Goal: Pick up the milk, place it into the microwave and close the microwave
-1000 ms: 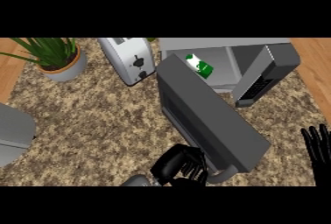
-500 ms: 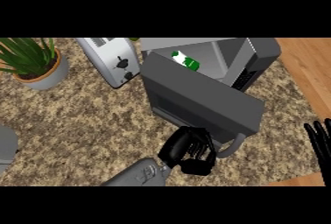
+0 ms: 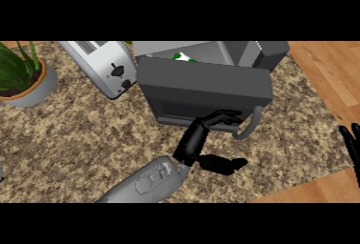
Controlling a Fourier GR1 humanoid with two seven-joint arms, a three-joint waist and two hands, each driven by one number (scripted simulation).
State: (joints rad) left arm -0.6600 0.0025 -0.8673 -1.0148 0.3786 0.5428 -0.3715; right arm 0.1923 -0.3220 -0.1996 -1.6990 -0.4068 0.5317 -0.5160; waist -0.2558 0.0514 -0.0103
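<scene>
Granite counter: my left hand, fingers straight, presses the microwave door; milk inside; right hand open, far right.

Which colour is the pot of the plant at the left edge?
The pot is grey with an orange-brown rim, seen best in the head view.

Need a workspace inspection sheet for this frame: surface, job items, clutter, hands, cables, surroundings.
Surface: speckled granite counter.
Job's things: milk inside the microwave; microwave door not yet shut.
Clutter: toaster left of the microwave; potted plant at the far left.
Hands: left hand open, fingers against the door's face near its handle; right hand resting open at the right edge.
Cables: nothing seen.
Surroundings: wooden floor on the right.
</scene>
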